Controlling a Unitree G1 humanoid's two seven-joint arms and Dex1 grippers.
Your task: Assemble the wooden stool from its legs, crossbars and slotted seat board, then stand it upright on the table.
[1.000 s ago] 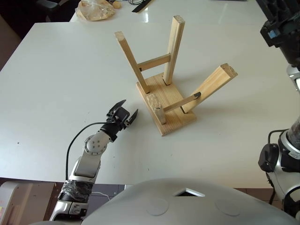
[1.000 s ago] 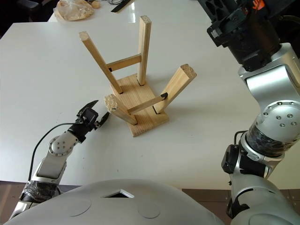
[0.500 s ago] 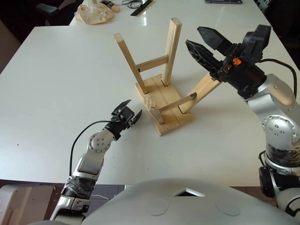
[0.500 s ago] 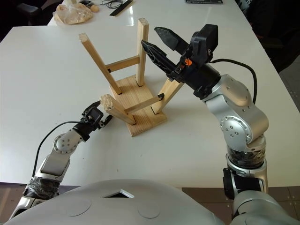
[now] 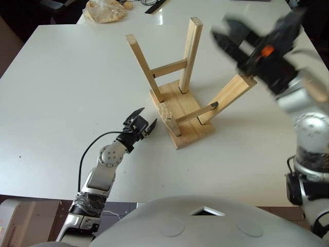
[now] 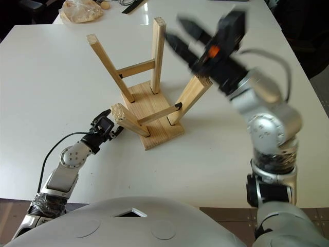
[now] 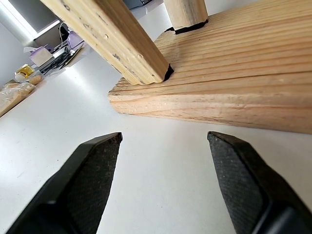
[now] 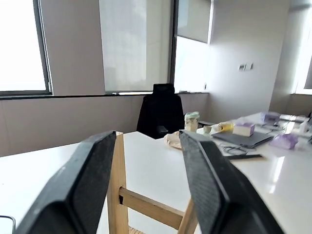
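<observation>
Left eye view: your stool (image 5: 180, 87) is upside down on the table (image 5: 61, 77), near the middle. The seat board (image 5: 191, 123) lies flat, long axis running away from you with the far end skewed slightly left, and the legs point up. In the far pair, one leg (image 5: 188, 54) stands near upright and the other (image 5: 145, 67) tilts left, with a crossbar (image 5: 168, 68) between them. The near pair is splayed: the right leg (image 5: 229, 98) leans hard right.

Left gripper (image 5: 146, 117) sits low, just beside the board's near-left edge, fingers spread, holding nothing. Left wrist view adds what the head views can't: bare table between fingers and board edge, plus a leg seated in its slot.

Right gripper (image 5: 222, 30) hangs above the leaning leg, fingers spread and empty. Right wrist view shows a leg and crossbar beyond them, untouched.
</observation>
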